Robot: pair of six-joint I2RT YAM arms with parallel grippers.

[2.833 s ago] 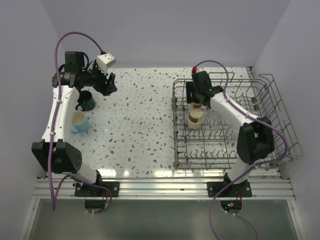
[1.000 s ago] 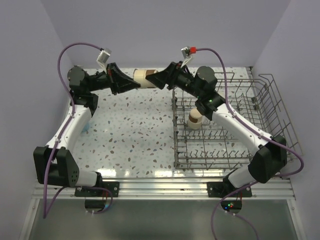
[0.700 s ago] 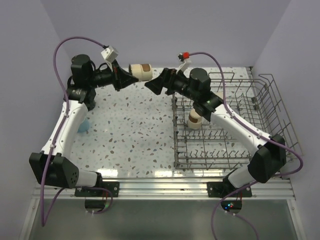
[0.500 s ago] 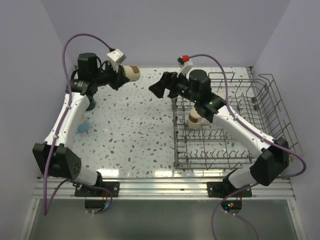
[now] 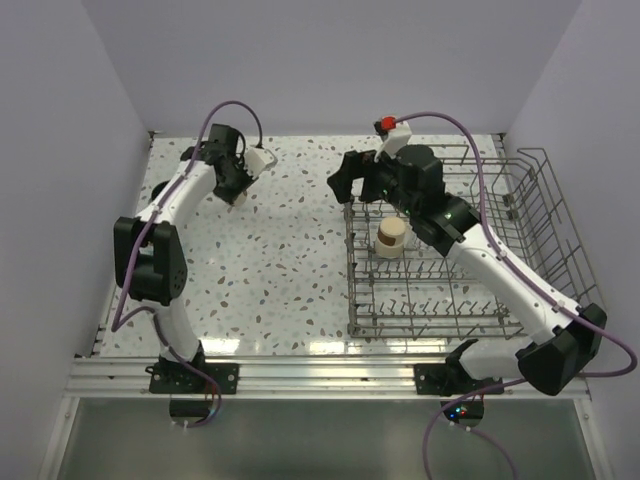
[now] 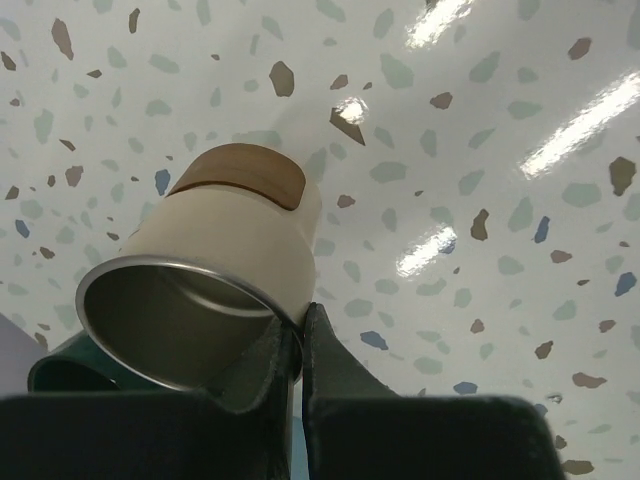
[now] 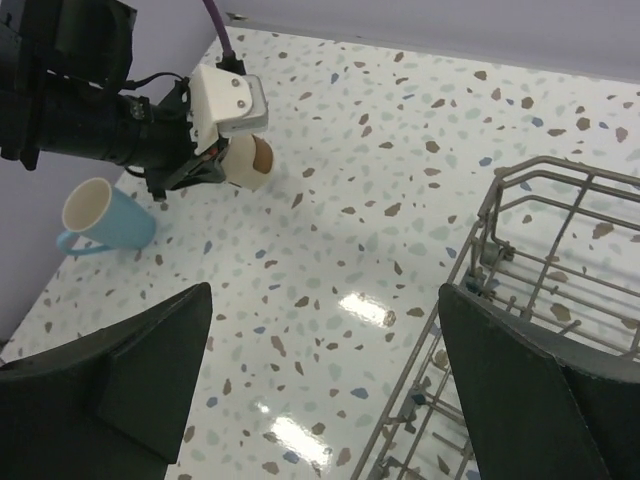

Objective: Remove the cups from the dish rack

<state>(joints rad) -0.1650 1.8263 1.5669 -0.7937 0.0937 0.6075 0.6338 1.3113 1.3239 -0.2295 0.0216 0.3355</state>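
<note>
**Free room and obstacles.** Across the centre and near-left of the table (image 5: 280,270) I find open surface, from the dish rack's left wall over to the left arm. Obstacles:

- The dish rack (image 5: 440,290), with tall wire sides, fills the right half.
- The left arm (image 5: 175,205) lies along the left edge.
- The light blue mug (image 7: 100,222) and dark teal mug (image 6: 55,372) stand under that arm, by the beige tumbler (image 6: 230,250) held near the far-left corner.

High rear overview; beige tumbler (image 6: 235,235) in both wrist views.

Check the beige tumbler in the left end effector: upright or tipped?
Tipped. The beige tumbler has its mouth facing the left wrist camera; the right wrist view shows the brown patch on its side.
</note>
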